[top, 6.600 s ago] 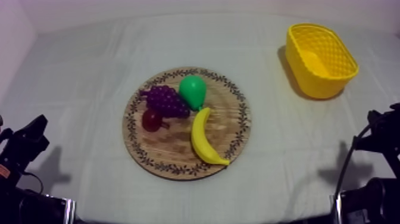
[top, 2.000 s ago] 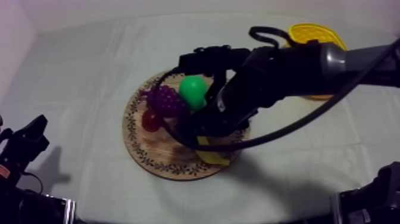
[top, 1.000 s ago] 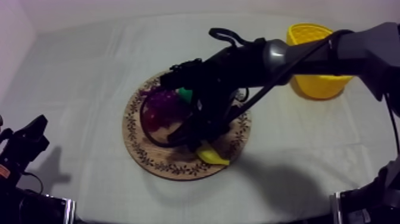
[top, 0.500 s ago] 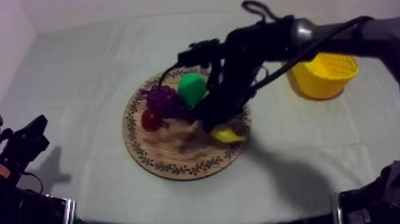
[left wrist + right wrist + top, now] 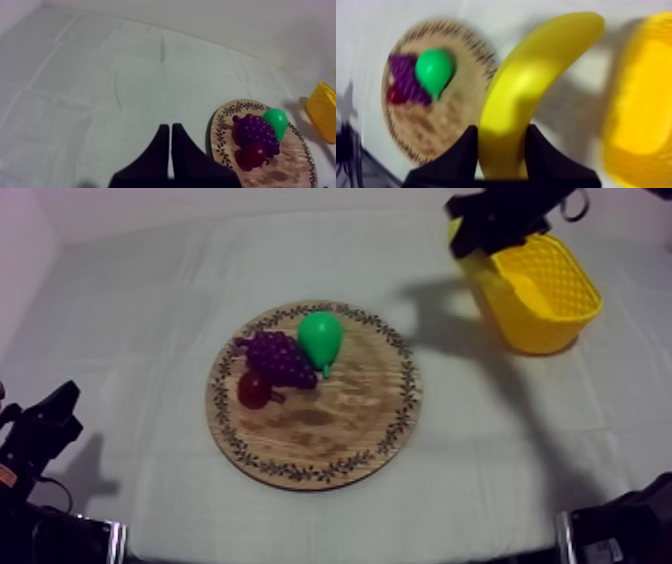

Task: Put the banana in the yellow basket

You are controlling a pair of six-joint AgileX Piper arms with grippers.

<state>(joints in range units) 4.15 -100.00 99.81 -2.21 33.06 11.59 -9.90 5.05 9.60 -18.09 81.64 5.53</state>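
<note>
Top view, nearest first: my left hand (image 5: pixel 45 428) sits low at the desk's (image 5: pixel 130 308) edge, and the left wrist view shows its fingers pressed together. On the wooden board (image 5: pixel 340 438) lie three fruits: one bunch of grapes (image 5: pixel 278 356), one pear (image 5: pixel 322 338) and one small red fruit (image 5: pixel 253 389). The banana (image 5: pixel 536 70), over the board's right rim half a second ago, has left it. Farthest off, my right hand (image 5: pixel 501 134) has swung away from the board and pinches the one banana just beside the one yellow basket (image 5: pixel 545 293).
</note>
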